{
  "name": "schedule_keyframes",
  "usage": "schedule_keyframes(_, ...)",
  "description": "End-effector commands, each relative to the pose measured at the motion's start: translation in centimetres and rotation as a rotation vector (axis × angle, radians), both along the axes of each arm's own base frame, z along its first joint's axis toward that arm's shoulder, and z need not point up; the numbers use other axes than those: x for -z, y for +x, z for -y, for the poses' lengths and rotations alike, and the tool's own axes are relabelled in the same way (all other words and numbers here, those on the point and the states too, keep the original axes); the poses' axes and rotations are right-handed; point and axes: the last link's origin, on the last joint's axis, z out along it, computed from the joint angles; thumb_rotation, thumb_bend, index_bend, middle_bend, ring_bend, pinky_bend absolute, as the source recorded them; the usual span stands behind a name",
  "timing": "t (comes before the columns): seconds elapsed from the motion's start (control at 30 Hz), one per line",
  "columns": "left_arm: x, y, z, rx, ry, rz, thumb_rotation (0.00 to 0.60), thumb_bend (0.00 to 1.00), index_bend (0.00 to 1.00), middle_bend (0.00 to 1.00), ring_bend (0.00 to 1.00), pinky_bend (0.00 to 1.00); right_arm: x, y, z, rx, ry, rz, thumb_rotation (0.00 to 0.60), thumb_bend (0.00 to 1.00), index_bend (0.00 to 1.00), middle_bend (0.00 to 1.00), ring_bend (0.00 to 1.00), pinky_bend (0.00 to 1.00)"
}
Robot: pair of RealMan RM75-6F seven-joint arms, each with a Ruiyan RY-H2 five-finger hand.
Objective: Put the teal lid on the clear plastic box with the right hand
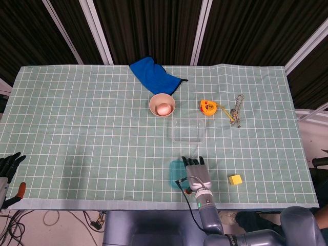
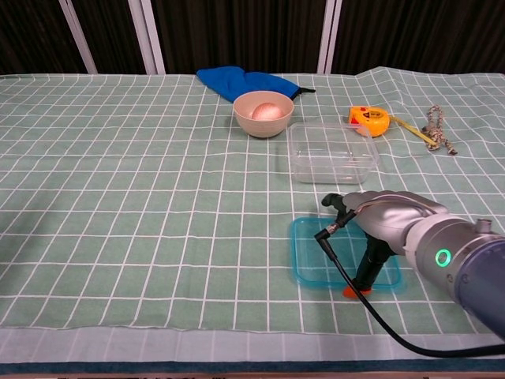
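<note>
Right hand (image 1: pixel 197 171) starts to lift flat, glossy teal lid (image 2: pixel 316 260) off checked cloth (image 2: pixel 142 181).

Right hand (image 1: pixel 197 173) partly curled, thumb opposite fingers (image 1: pixel 193 162)

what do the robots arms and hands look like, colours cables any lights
The right arm is a rounded silver-grey metal sleeve with a glowing green ring light; a black cable loops from its wrist. The right hand has a grey back, black fingers and an orange-red tip. The left hand, at the frame edge, shows black fingers with an orange-red part nearby.
</note>
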Motion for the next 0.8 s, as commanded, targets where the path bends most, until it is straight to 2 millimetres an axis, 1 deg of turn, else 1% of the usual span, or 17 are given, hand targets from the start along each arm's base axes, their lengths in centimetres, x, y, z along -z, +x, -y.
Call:
schedule_keyframes(0.03, 0.0, 0.0, 0.0, 0.0, 0.001, 0.001, 0.6, 0.53, 0.06, 0.0, 0.0, 0.0, -0.2, 0.1, 0.0, -0.004, -0.004, 0.008, 0.6, 0.21, 0.0, 0.5, 0.16, 0.0)
schedule_keyframes(0.3, 0.0, 0.0, 0.0, -0.001, 0.0, 0.001, 0.6, 0.53, 0.06, 0.0, 0.0, 0.0, -0.7, 0.1, 0.2, -0.016, -0.019, 0.015, 0.6, 0.21, 0.0, 0.51, 0.16, 0.0)
schedule_keyframes(0.53, 0.0, 0.0, 0.0, -0.002, 0.0, 0.0, 0.6, 0.53, 0.06, 0.0, 0.0, 0.0, -1.8, 0.3, 0.5, -0.032, -0.046, 0.02, 0.6, 0.21, 0.0, 0.51, 0.16, 0.0)
schedule_keyframes(0.7, 0.0, 0.0, 0.0, 0.0, 0.001, 0.002, 0.6, 0.53, 0.06, 0.0, 0.0, 0.0, -3.3, 0.7, 0.5, -0.044, -0.047, 0.011, 0.6, 0.21, 0.0, 0.52, 0.16, 0.0)
schedule_keyframes(0.8, 0.0, 0.0, 0.0, 0.0, 0.0, 0.001, 0.6, 0.53, 0.06, 0.0, 0.0, 0.0, -4.6, 1.2, 0.5, -0.054, -0.054, 0.011, 0.6, 0.21, 0.0, 0.52, 0.16, 0.0)
